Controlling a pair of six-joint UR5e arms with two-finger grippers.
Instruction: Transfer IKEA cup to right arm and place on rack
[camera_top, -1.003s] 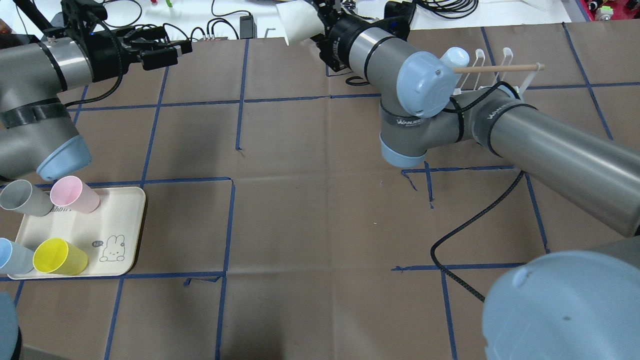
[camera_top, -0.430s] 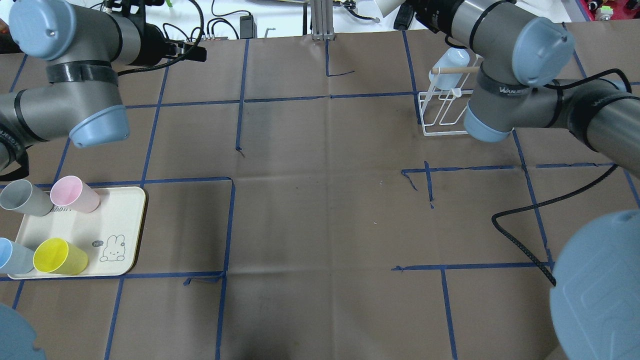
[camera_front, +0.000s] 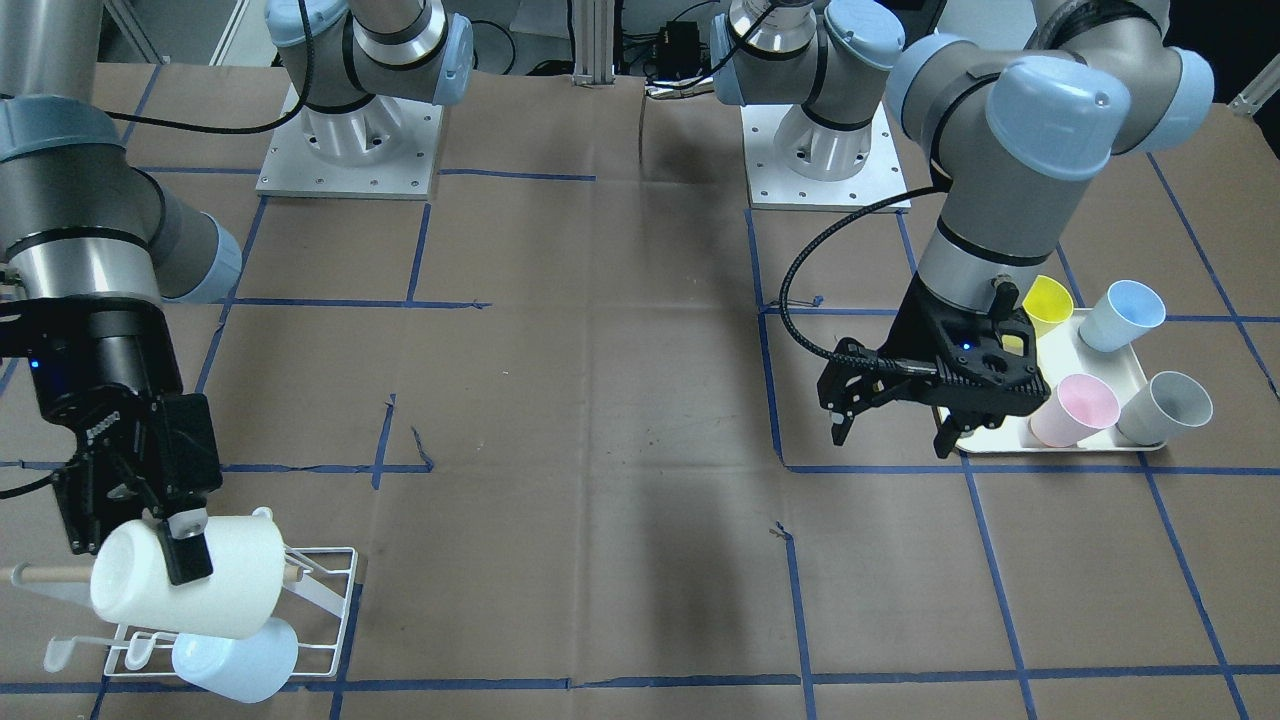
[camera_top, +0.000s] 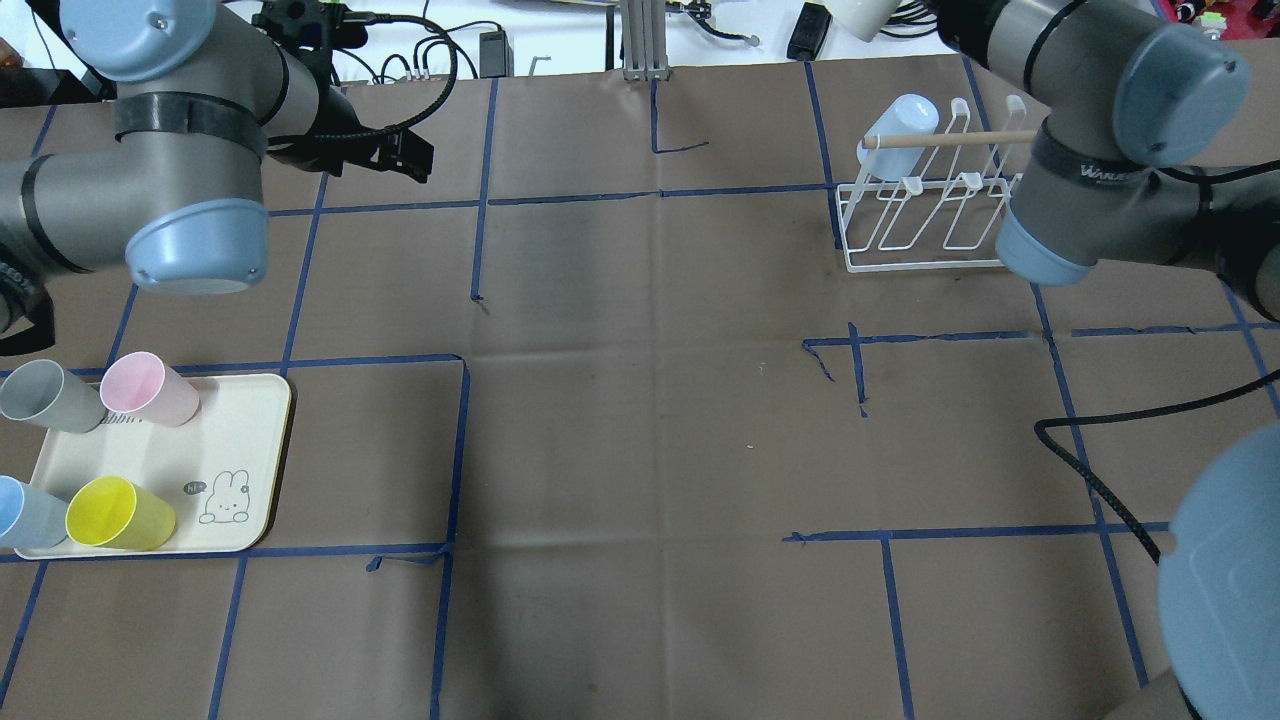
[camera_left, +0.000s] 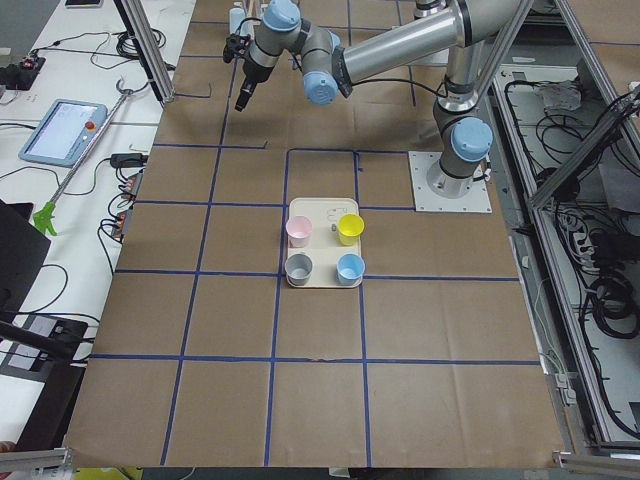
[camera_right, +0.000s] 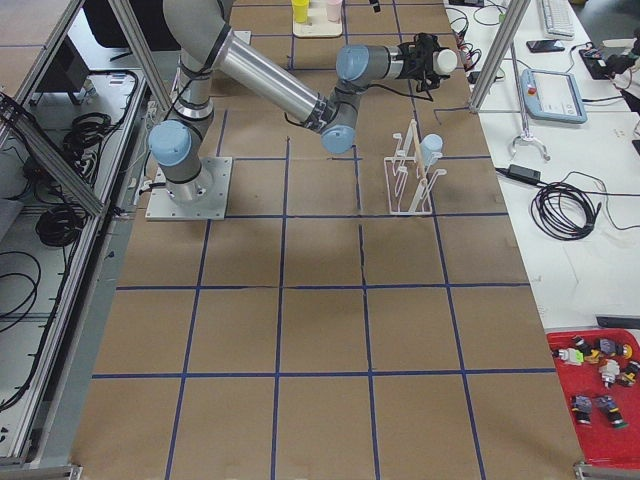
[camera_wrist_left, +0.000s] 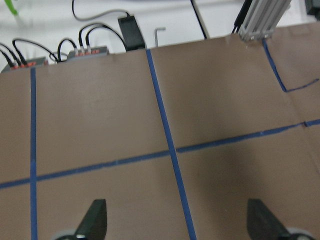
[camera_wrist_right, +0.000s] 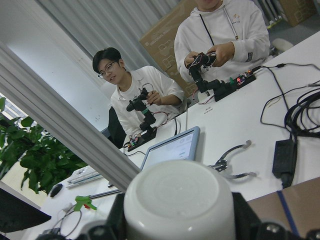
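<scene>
Left hand (camera_front: 890, 438) hangs with fingers spread near the surface's far left corner; right hand (camera_front: 140, 545) clamps a white plastic cup (camera_front: 235, 585).

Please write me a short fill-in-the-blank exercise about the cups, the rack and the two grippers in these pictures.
The right gripper holds the IKEA cup, whose colour is ___.
The tray holds ___ cups.
The other cup, on the rack, is light ___.
The left gripper is ___.
Missing words: white; four; blue; open.
</scene>
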